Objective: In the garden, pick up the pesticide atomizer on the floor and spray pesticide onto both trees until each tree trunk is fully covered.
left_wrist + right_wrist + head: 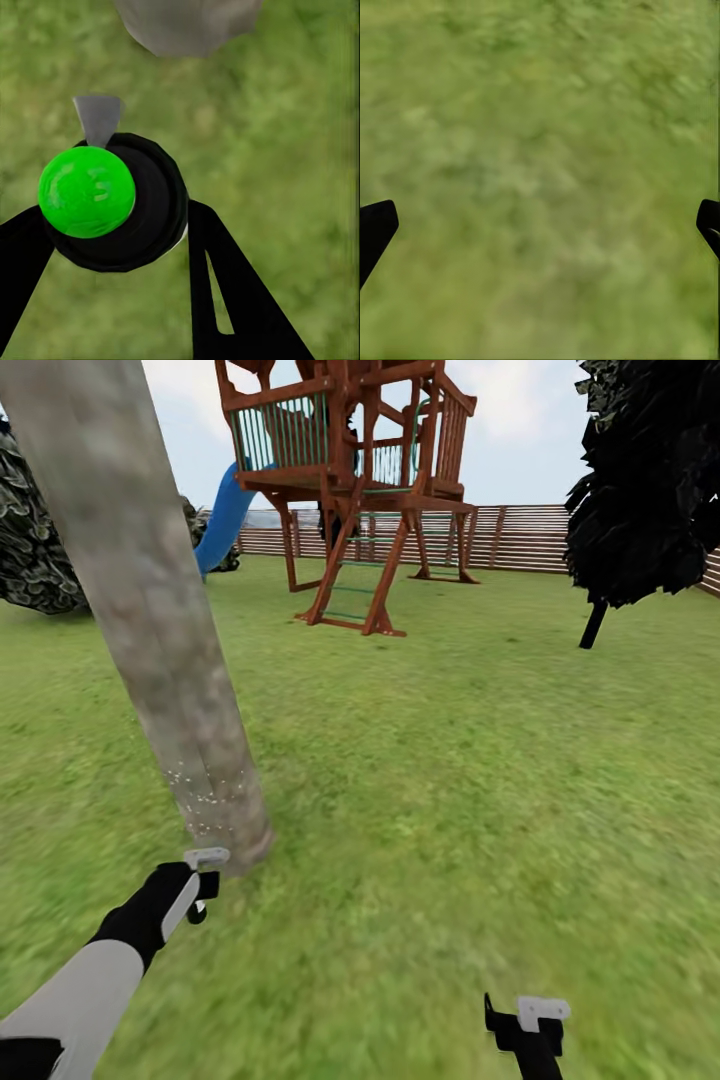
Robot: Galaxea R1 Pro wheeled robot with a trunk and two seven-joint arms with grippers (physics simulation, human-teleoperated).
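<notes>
In the head view, a thick grey-tan tree trunk (150, 610) leans across the left of the picture, rising from the green grass floor (450, 780). Pale specks of pesticide (210, 800) dot its lowest part. The left gripper (203, 880) sits just beside the trunk's base, with a small dark shape at its tip that is too small to name here. The right gripper (530, 1025) hangs low over bare grass, well apart from the trunk. Farther back stand a brown wooden play tower (350, 480) with a blue slide (225, 520), a near-black conifer (650, 480) and a slatted fence (520, 538). In the left wrist view, the jaws pinch the pesticide atomizer (120, 202), a dark round body with a bright green cap and a grey nozzle pointing toward the trunk's base. In the right wrist view, the 2 black fingertips (375, 229) stand spread wide, with blurry grass between them.
</notes>
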